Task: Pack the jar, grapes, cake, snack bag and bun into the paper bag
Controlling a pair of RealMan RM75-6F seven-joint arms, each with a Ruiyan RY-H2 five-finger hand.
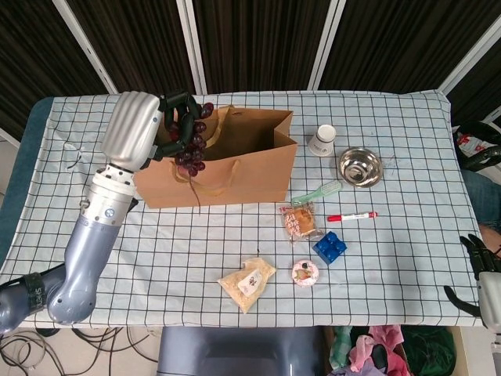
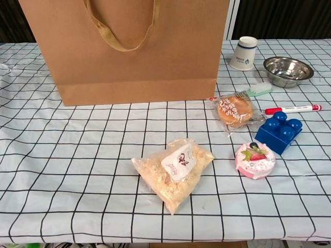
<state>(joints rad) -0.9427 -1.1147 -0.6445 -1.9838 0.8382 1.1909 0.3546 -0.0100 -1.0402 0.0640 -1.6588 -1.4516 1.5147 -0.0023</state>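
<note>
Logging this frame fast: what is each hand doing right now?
Left hand: holds the grapes over the paper bag.
Right hand: at the table's edge, holds nothing, fingers apart.

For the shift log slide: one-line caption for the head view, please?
Left hand holds grapes above the open paper bag; bun, cake, snack bag wait.

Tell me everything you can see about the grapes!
The grapes are a dark purple-red bunch of small round berries that look glossy. The left hand grips them at the top, so they dangle in the air over the left end of the open paper bag, in front of its near wall. Only the head view shows them.
</note>
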